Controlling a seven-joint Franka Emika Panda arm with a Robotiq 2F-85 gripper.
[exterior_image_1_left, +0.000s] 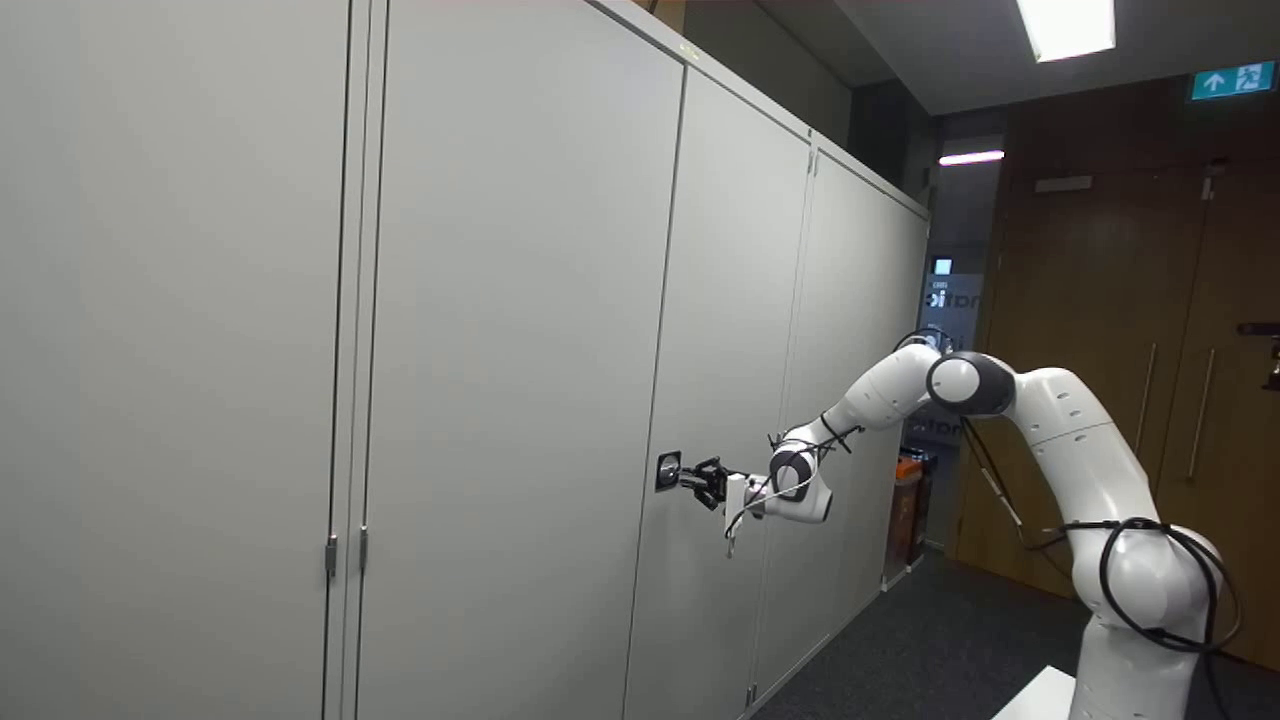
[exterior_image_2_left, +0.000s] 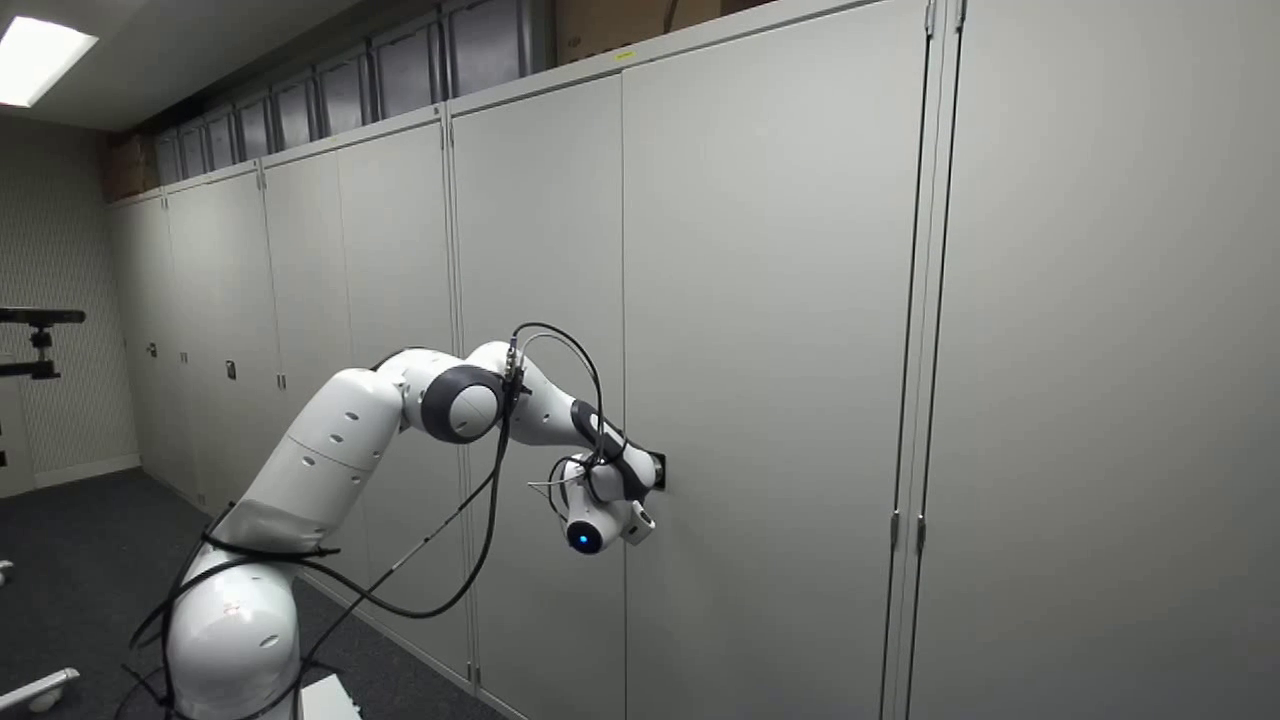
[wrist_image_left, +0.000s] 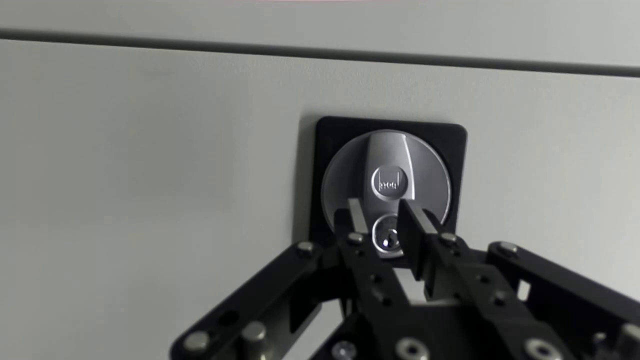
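Mostly, my eye fills with the long row of tall grey cabinets, the doors lying flat along a front that recedes beside the dark carpeted floor. In an exterior view, brown wooden doors stand at the far end of the room. Next in size comes the white arm, rising near the cabinets, bent at its raised elbow and reaching down to one door front, with black cable looped loosely about it. Grey storage boxes line the top of the cabinets, and past their far end I can make out bins, one of them with an orange top. High on the wall hangs a green exit sign.

Then there is the black gripper, pointing straight at the cabinet. Its fingers are drawn in close, with a gap between them: they hold nothing yet, just in front of a handle. That handle sits on a square black plate, fixed to the right-hand door just beside the seam where two doors meet. Set in the plate is the round silver knob, and across its face, at right angles to the seam, runs a raised ridge. Smallest of all, a keyhole lock shows between the fingers.
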